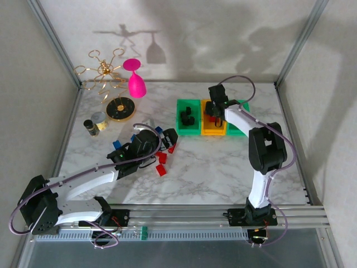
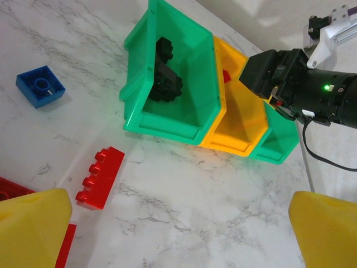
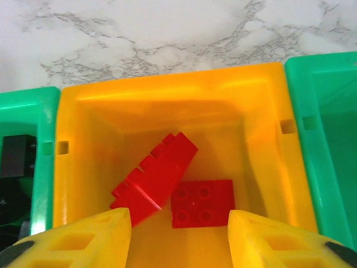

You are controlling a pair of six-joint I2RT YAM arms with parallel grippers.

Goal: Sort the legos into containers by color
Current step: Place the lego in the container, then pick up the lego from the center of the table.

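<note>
Legos point(image 3: 162, 178), two red, lie in the orange bin point(image 3: 167, 95); the right gripper point(image 3: 177, 220) hangs above it, jaws released and empty. Black bricks point(image 2: 164, 78) sit in the green bin point(image 2: 139, 106) beside it. A red brick point(image 2: 101, 176) and a blue brick point(image 2: 40, 85) lie on the counter point(image 2: 223, 184) below the left gripper point(image 2: 178, 201), jaws spread, empty.

pink goblet point(image 1: 135, 79), gold stand point(image 1: 105, 70), small jars point(image 1: 99, 120), marble table point(image 1: 217, 170)

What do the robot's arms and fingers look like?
The left arm and right arm are white with chunky black joints. Thin purple cables loop along them. The fingers are bright yellow, and a tiny green light glows near each wrist.
</note>
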